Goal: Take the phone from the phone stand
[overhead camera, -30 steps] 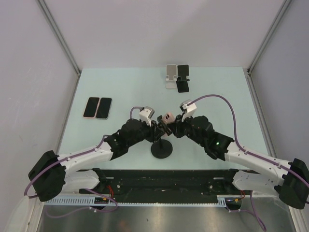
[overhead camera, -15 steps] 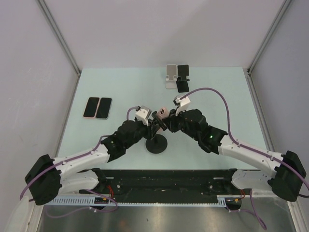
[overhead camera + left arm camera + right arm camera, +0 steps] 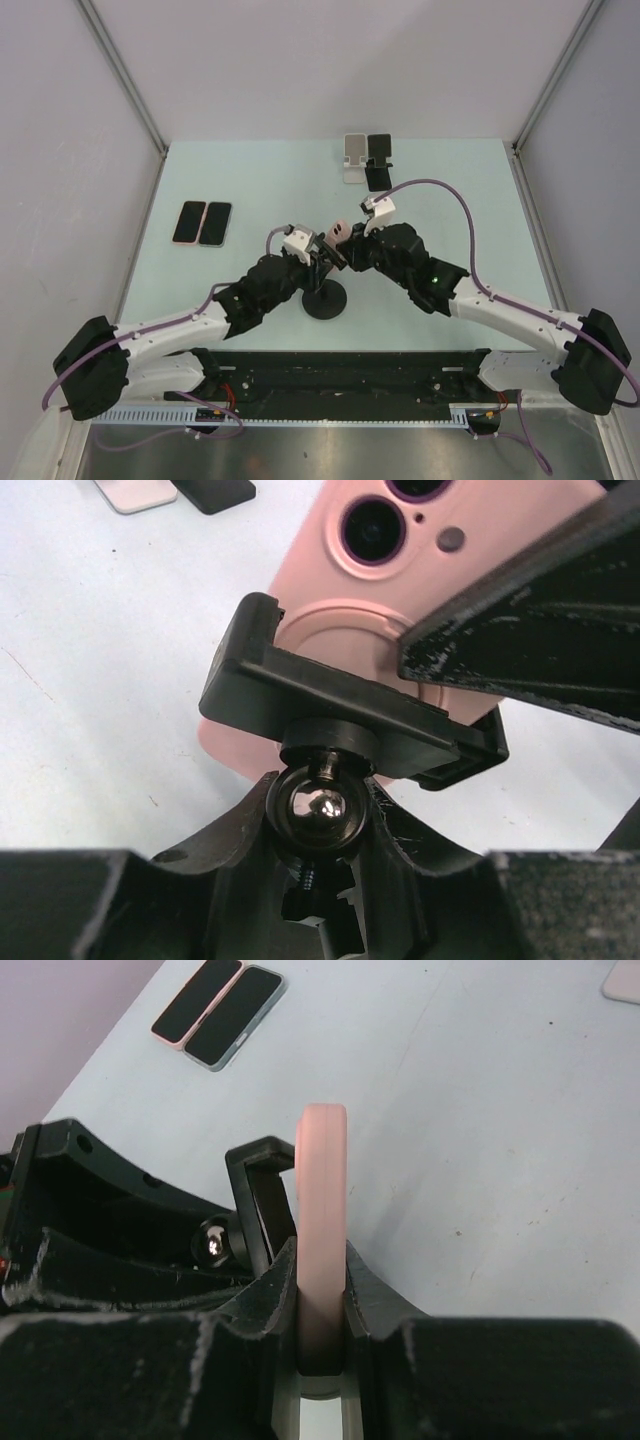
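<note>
1. The pink phone sits in the clamp cradle of the black phone stand, in the middle of the top view. Its camera end sticks out past the cradle, and the stand's round base rests on the tabletop.
2. The left gripper has its jaws drawn narrow round the ball joint just under the cradle, which looks like a bracing hold on the stand.
3. The right gripper has its jaws pinched on the phone's thin body, one finger on each face.
4. The step in hand appears to be the pull itself: both holds are set, but the cradle's lips wrap the phone's lower part, so it is not yet out.
5. The next move calls for drawing the phone out of the cradle's grip while the left side holds firm. A twist could swivel the ball joint or jam the phone against the lips.
6. Two spare phones lie flat at the left, and two small stands sit at upper centre, both well apart from the work.
</note>
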{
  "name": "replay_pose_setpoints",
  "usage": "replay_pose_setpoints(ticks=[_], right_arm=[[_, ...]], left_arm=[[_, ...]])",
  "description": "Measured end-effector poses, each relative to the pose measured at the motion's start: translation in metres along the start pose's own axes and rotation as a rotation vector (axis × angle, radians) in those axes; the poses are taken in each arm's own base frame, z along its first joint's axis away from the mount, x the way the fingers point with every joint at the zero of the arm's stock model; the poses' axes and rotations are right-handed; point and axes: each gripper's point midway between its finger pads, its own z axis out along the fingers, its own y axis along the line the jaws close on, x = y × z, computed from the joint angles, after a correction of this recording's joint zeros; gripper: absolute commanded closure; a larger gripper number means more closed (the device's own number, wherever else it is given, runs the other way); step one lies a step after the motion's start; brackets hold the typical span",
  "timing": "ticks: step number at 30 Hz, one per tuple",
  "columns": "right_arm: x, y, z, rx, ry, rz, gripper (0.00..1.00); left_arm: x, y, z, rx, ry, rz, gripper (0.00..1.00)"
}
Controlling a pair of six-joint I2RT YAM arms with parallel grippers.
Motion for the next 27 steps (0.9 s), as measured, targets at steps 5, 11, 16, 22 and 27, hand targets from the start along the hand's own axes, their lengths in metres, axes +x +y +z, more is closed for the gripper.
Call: replay_pose_setpoints(ticks=[5, 11, 16, 22, 27], right_arm=[[0.009, -0.005, 0.01, 0.018, 0.022, 0.008, 1.0], [-0.015, -0.03, 0.021, 0.102, -0.075, 0.022, 1.0], [-0.04, -0.051, 0.029, 0.168, -0.178, 0.023, 1.0], [-0.065, -0.065, 0.028, 0.197, -0.267, 0.017, 1.0], [-0.089, -0.079, -0.001, 0.258, -0.322, -0.015, 1.0]], left_arm=[[0.014, -0.003, 0.005, -0.029, 0.031, 0.052, 1.0], [0.021, -0.011, 0.006, -0.047, 0.046, 0.126, 1.0], [0.022, -0.014, 0.007, -0.05, 0.047, 0.145, 1.0], [0.02, -0.013, 0.008, -0.059, 0.044, 0.15, 1.0], [0.015, -0.016, 0.025, -0.071, 0.056, 0.19, 1.0]])
